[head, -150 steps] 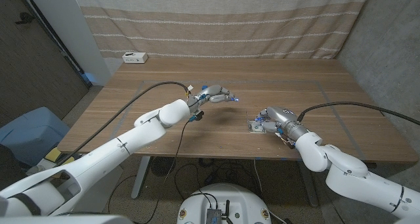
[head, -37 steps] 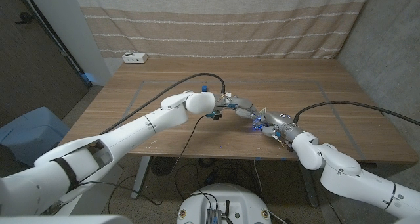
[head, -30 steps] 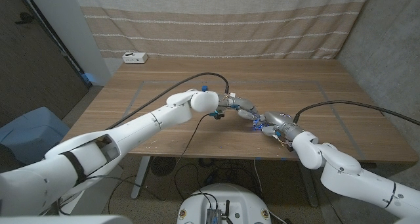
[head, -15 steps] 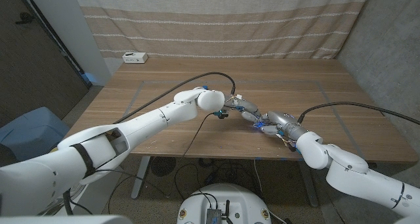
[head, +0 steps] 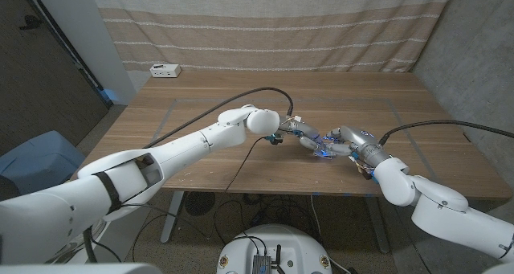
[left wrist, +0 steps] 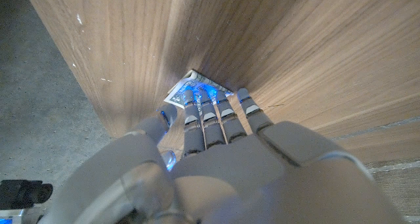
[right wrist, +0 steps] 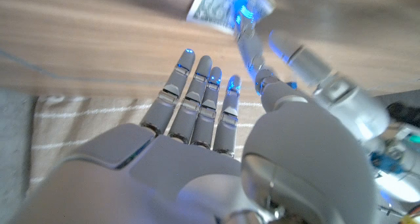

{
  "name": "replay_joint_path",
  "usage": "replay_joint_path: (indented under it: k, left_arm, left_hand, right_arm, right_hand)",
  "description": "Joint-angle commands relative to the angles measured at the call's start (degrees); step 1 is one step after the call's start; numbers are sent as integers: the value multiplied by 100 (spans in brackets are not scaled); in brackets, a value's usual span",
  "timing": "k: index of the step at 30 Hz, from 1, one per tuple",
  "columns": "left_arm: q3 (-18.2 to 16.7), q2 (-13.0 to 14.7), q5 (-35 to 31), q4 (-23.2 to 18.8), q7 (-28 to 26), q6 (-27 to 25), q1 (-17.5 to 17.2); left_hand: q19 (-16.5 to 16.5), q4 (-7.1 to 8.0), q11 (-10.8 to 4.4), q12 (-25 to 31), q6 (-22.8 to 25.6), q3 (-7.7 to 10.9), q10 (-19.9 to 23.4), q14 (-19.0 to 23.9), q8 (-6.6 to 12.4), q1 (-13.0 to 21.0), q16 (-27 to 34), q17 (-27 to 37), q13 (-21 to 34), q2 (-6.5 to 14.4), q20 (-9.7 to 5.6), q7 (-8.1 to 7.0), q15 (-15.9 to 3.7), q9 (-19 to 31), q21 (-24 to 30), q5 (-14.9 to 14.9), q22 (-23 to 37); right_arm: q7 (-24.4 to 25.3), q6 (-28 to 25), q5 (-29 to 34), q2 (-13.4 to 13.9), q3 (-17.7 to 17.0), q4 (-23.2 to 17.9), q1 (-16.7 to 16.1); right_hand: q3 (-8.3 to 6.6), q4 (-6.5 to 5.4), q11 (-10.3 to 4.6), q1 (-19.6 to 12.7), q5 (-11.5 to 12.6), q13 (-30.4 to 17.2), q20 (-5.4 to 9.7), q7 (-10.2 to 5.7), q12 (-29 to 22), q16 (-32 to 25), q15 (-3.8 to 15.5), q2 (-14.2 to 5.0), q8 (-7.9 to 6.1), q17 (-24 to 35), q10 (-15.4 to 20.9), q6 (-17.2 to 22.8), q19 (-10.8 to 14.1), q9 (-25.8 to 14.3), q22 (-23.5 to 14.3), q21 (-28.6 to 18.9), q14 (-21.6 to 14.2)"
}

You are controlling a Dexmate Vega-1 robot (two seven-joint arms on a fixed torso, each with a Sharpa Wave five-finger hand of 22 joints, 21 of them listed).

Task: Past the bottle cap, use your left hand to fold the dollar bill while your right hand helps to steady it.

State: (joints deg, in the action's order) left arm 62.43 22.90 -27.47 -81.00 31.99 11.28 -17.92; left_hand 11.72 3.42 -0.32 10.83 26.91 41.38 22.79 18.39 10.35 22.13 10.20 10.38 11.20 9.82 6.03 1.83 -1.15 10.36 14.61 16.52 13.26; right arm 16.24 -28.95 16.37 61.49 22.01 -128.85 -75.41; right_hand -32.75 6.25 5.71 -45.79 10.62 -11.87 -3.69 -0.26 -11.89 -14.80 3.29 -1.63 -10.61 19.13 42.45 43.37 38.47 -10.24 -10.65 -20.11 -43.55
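Note:
The dollar bill (left wrist: 195, 92) lies on the wooden table (head: 201, 105) near its front edge, right of centre. My left hand (head: 303, 136) has reached across to it. In the left wrist view, the fingertips (left wrist: 209, 98) of my left hand (left wrist: 223, 145) lie straight on the bill and the thumb sits by its edge. My right hand (head: 347, 139) is just right of the bill, close against the left hand. In the right wrist view my right hand (right wrist: 197, 106) has straight, spread fingers holding nothing, and the bill (right wrist: 216, 6) lies beyond its fingertips. In the head view both hands hide most of the bill.
A small white box (head: 165, 69) sits at the table's far left corner, before a striped curtain (head: 265, 25). Black cables (head: 241, 101) run along both arms. The front table edge (head: 265, 190) is close to the hands. A blue seat (head: 36, 161) stands left of the table.
My left hand has travelled right from mid-table onto the bill. My right hand, earlier on the bill, has shifted slightly right and turned, its fingers now off the bill.

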Motion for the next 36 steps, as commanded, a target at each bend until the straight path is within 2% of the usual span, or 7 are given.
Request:
replay_joint_path:
  k: [1, 9, 12, 18, 23, 30, 36]
  left_arm:
    - [54, -49, -19, 66, 19, 26, 64]
    - [37, -8, -23, 24, -17, 58, 49]
    - [30, 17, -39, -17, -17, 55, 41]
    - [10, 36, -43, -39, -38, 74, 25]
    - [13, 42, -74, -60, -22, 56, 23]
    - [10, 30, -66, -27, -27, 92, 26]
    - [-17, 54, -69, -50, -83, 129, 7]
  left_hand:
    - [32, 46, 30, 31, 23, 12, 18, 8, 4, -38, 24, 10, 2, 0, 9, 16, -9, 20, 39, -4, 49]
    - [3, 66, 34, 37, 19, 17, 15, -5, 7, -75, 23, 4, 1, -1, 33, 18, 6, 20, 36, -14, 50]
    - [-2, 69, 33, 40, 24, 18, 19, -6, 10, -84, 23, 2, 0, -3, 40, 9, 6, 19, 36, -17, 50]
    - [-8, 57, 53, 57, 98, 18, 48, 0, 39, -111, 25, -11, -2, -39, 53, 33, 1, 18, 41, -29, 48]
    - [-6, 47, 56, 69, 129, 19, 74, 15, 48, -129, 30, -18, -4, -57, 58, 37, 12, 17, 47, -39, 47]
    - [-4, 41, 55, 72, 131, 22, 79, 15, 46, -144, 29, -22, -5, -66, 58, 41, 14, 17, 53, -47, 46]
    - [-9, 38, 54, 77, 141, 26, 91, 17, 48, -158, 29, -25, -6, -70, 54, 34, 8, 17, 55, -53, 46]
  right_arm:
    - [368, -57, 58, 76, -283, -183, -311]
    - [-305, -206, 220, 74, 199, -153, 202]
    - [-464, -307, 303, 37, 363, -118, 368]
    - [-814, -438, 411, -9, 651, -13, 684]
    - [-982, -478, 394, -39, 769, 28, 818]
    - [-1273, -628, 382, -78, 970, 96, 1034]
    - [-1402, -732, 389, -78, 1100, 151, 1144]
  right_hand:
    - [-292, 169, -192, -258, 38, -19, 41, -86, -61, 60, 130, -189, -65, -20, 151, 172, -17, -30, -17, 7, -71]
    - [-412, 358, -395, -510, -13, -10, 168, -242, -131, 46, 272, -379, -151, 109, 396, 588, -108, -24, -22, 31, 113]
    - [-412, 346, -455, -486, -28, -5, 155, -249, -71, 95, 276, -364, -98, 109, 270, 521, -163, -22, -23, 47, 222]
    - [-346, 254, -373, -262, -57, 0, 128, -251, -46, 136, 234, -249, -54, 87, 230, 491, -202, -20, -23, 57, 256]
    - [-465, 318, -438, -414, -28, 3, 146, -263, -49, 121, 258, -446, -44, 125, 252, 504, -259, -21, -23, 75, 281]
    - [-481, 349, -564, -521, -34, 6, 172, -313, -21, 105, 265, -591, -14, 190, 197, 453, -350, -23, -26, 102, 379]
    - [-471, 274, -444, -377, -50, 9, 152, -237, -65, 156, 214, -557, -54, 128, 324, 588, -376, -23, -24, 105, 376]
